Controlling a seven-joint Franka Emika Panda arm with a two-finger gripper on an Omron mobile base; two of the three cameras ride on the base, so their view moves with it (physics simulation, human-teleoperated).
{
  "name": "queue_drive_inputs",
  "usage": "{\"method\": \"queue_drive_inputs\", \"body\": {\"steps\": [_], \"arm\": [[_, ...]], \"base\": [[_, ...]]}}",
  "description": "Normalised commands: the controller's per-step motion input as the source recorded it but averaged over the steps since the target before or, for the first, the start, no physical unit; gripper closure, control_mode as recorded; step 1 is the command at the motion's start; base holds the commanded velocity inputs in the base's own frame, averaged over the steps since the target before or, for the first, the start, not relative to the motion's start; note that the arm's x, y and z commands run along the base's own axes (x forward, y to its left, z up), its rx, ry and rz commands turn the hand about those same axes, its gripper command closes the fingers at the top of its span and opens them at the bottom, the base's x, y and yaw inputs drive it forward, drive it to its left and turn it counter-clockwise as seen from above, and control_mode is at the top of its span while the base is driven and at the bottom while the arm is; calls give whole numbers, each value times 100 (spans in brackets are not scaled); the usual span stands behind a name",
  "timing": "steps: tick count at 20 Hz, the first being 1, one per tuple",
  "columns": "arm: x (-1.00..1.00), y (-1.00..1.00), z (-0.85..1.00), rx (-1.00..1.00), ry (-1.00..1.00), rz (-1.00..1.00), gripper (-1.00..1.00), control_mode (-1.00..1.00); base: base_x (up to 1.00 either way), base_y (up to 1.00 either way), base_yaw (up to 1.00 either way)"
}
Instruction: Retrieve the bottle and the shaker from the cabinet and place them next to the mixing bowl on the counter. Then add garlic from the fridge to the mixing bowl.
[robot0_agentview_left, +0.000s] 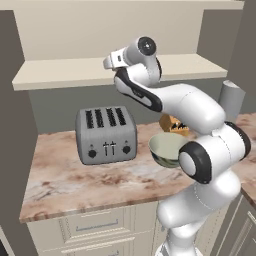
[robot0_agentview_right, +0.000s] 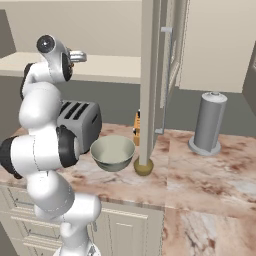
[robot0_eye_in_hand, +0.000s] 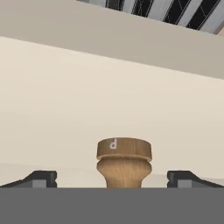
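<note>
Starting with the big stuff: the cabinet (robot0_agentview_left: 60, 75) runs across the upper half of the left base frame, its one wide shelf sitting over the counter (robot0_agentview_left: 75, 180), which fills the middle and lower left. On the counter, the toaster (robot0_agentview_left: 106, 135) is centre-left and the mixing bowl (robot0_agentview_left: 167, 148) is just right of centre, partly behind the arm. In the right base frame there's a grey paper towel holder (robot0_agentview_right: 208, 122) at the right, and what looks like the bottle (robot0_agentview_right: 143, 167), only its olive-yellow belly peeking out at the foot of the open cabinet door (robot0_agentview_right: 148, 75), just beside the bowl, so that part looks done to me.

Smallest thing is the shaker (robot0_eye_in_hand: 124, 161), bottom centre of the hand frame, standing upright on the shelf. The gripper (robot0_eye_in_hand: 112, 179) has its claw spread wide apart, one tip on each side of the shaker with clear gaps, nothing clamped yet.

My take on doing this step well: push in a bit more so the pads sit level with the narrow waist under the knob, stay centred, then squeeze and lift straight up before pulling back, so it doesn't tip or drag on the shelf.

Only writing I can read is a small "d" on the shaker's cap
</note>
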Motion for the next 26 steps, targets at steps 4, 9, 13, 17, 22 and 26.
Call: {"method": "queue_drive_inputs", "body": {"steps": [4, 9, 13, 17, 22, 26], "arm": [[4, 9, 0, 0, 2, 2, -100, -100], [0, 8, 0, 0, 0, 3, -100, -100], [11, 0, -2, 0, 0, 4, -100, -100], [22, 0, -9, 0, 0, 6, -100, -100], [18, 0, -5, 0, 0, 6, -100, -100], [0, 0, -3, 0, 1, 7, 100, -100]], "base": [[0, 0, 0], [0, 0, 0], [0, 0, 0], [0, 0, 0], [0, 0, 0], [0, 0, 0]]}}
